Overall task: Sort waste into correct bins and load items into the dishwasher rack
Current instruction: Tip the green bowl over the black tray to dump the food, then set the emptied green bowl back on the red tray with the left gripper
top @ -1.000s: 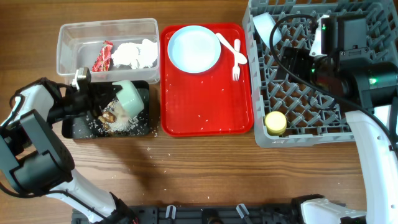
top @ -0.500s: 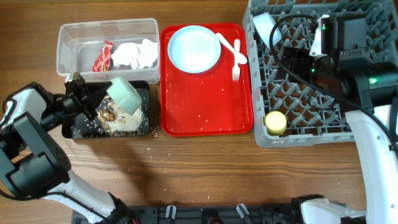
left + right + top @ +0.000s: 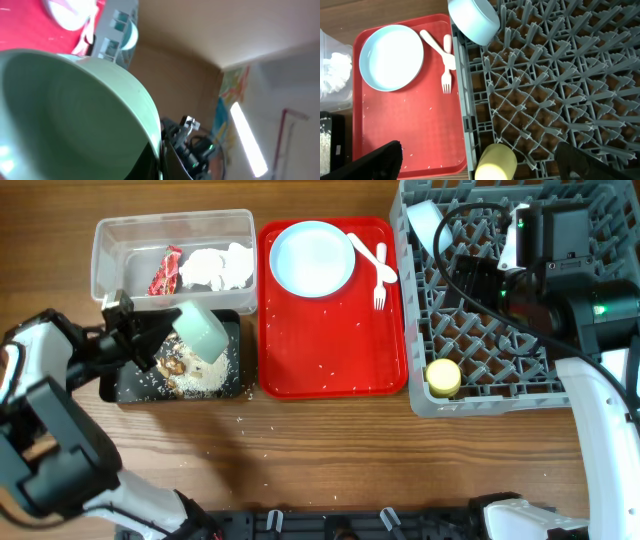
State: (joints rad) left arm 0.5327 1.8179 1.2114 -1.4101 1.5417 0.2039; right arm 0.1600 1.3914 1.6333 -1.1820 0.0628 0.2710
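Bowl (image 3: 203,330) tilted over black tray (image 3: 130,388), pinched by left fingers (image 3: 152,340); right fingers (image 3: 375,162) spread above rack (image 3: 560,75).

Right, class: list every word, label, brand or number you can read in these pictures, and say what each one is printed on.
No text in any view is legible.
Red snack wrapper: any print on it is too small to read.
Coloured sheet on the wall in the left wrist view: its marks are too blurred to read.
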